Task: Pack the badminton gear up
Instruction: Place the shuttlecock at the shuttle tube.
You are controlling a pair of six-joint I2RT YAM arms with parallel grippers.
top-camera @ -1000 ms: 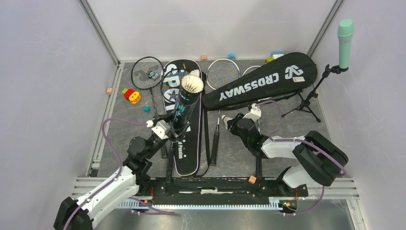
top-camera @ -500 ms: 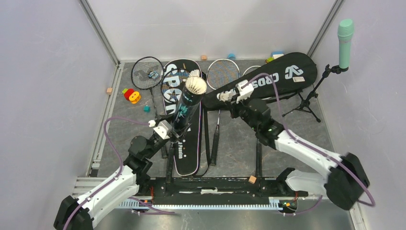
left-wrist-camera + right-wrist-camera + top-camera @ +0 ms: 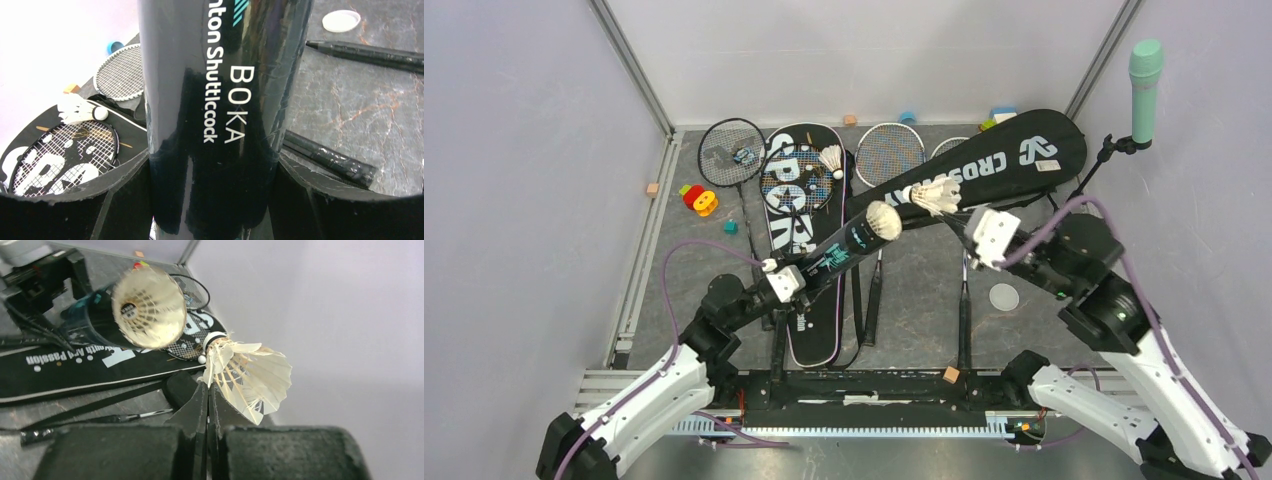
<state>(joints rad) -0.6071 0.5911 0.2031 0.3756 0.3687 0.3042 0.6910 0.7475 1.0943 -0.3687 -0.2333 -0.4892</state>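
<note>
Loading shuttlecocks into their tube, the two arms meet over the middle of the counter (image 3: pixel 914 310). The left claw (image 3: pixel 789 283) grips the long black tube (image 3: pixel 839 255) low on its body, its fingers (image 3: pixel 125 200) spread wide round the barrel, and tilts the open mouth up and to the right. One shuttlecock (image 3: pixel 883 220) already sits in that mouth, feathers outward. The right claw (image 3: pixel 956 208), its jaws pressed together, pinches a second white shuttlecock (image 3: pixel 936 196) by the edge of its feather skirt. It holds the shuttlecock in the air just to the right of the tube's mouth and slightly farther off, near it but not touching.

The step in hand appears to be feeding this shuttlecock in. The next move calls for lining its cork end up with the tube's axis and pushing gently, since the thin feathers look easy to crush.

Another shuttlecock (image 3: pixel 831 158) lies on the "SPORT" bag (image 3: pixel 809 330) at the far left. A round white cap (image 3: pixel 1003 296) lies on the counter to the right. The rackets (image 3: pixel 889 153) and the "CROSSWAY" bag (image 3: pixel 1024 155) are not yet packed.
</note>
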